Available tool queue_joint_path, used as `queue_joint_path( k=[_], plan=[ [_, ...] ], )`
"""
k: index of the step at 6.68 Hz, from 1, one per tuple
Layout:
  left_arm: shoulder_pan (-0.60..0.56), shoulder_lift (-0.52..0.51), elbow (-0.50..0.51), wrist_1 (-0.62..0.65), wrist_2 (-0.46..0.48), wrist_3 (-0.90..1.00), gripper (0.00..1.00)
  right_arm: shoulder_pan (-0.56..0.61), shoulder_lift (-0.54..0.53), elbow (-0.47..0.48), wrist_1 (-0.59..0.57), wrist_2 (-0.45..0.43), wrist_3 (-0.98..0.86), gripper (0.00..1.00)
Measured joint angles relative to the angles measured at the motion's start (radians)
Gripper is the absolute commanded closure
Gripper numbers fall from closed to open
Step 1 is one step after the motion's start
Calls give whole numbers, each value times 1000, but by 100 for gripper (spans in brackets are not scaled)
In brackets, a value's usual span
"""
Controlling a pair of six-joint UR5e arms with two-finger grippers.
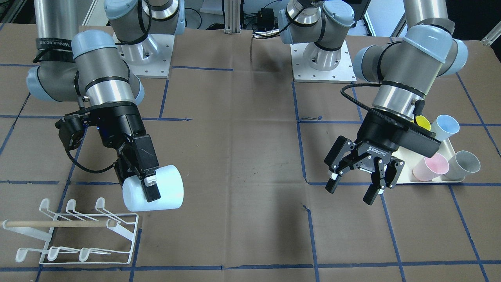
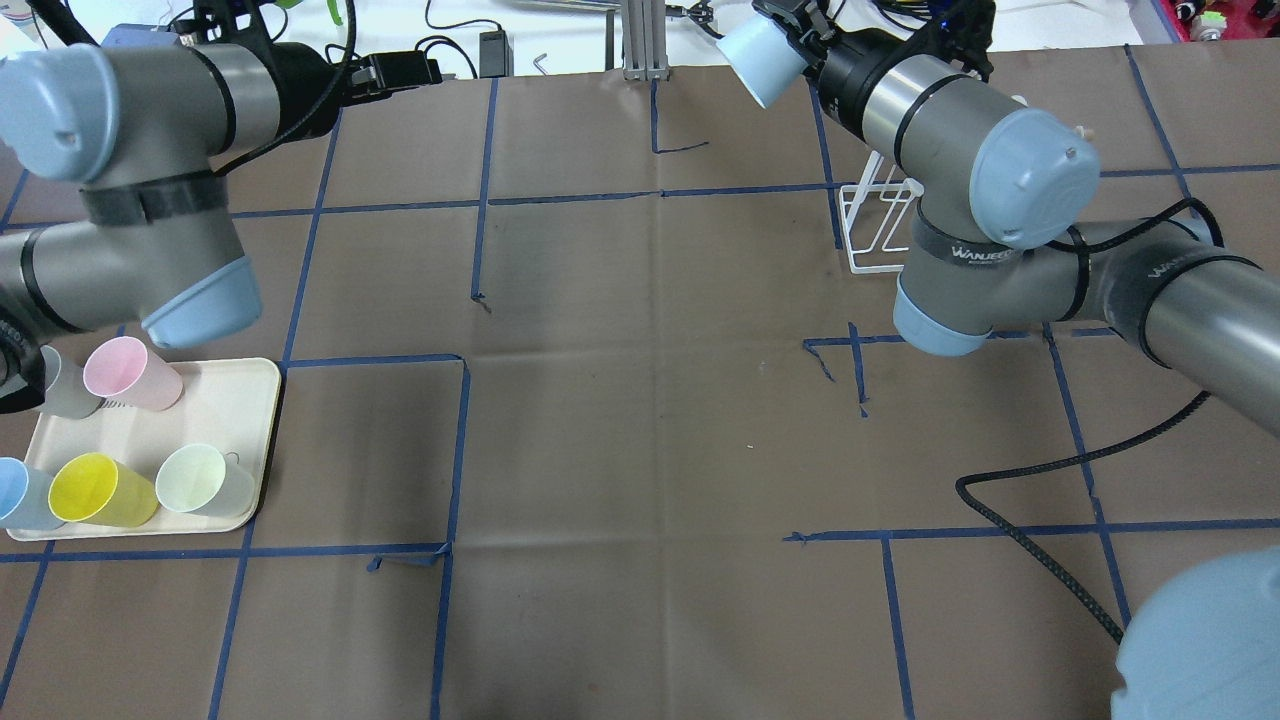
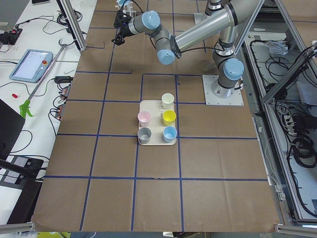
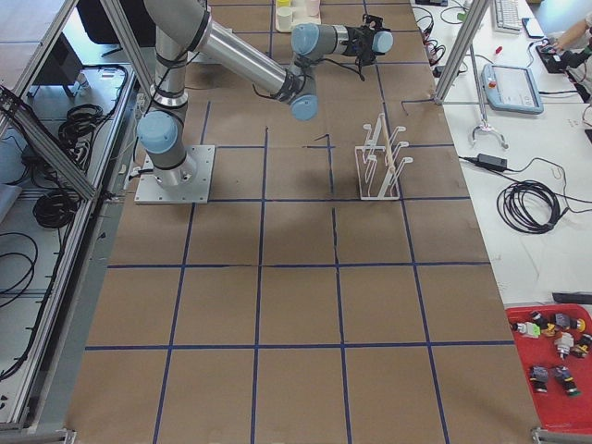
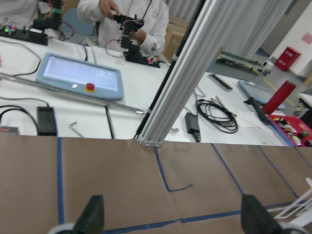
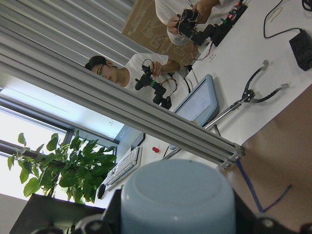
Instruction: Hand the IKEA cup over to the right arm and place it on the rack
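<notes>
The IKEA cup, pale blue-white, lies on its side in the air with my right gripper shut on it. One finger crosses its wall, and the other is hidden behind it. The cup hangs high in the air, off to the side of the white wire rack. In the overhead view the cup is at the table's far edge, and the right arm partly covers the rack. The right wrist view shows the cup's base between the fingers. My left gripper is open and empty high in the air, well away from the tray.
A cream tray holds several cups, among them pink, grey and yellow. The rack's wooden dowel points across its prongs. Blue tape lines cross the brown table. People stand at a bench beyond the far edge.
</notes>
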Motion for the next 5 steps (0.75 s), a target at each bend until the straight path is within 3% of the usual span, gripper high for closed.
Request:
queue_joint_path(
  k=[1, 2, 3, 5],
  plan=[
    [-48, -8, 93, -265, 148, -2, 1, -21, 0, 0, 2, -34, -126, 68],
    [-75, -6, 173, -498, 230, -2, 1, -31, 0, -1, 3, -93, -247, 68],
    [-85, 11, 233, -685, 260, 3, 1, -40, 1, -5, 4, -174, -376, 68],
    [-89, 61, 297, -922, 327, 23, 1, -60, 25, -34, 3, -285, -633, 68]
  ],
)
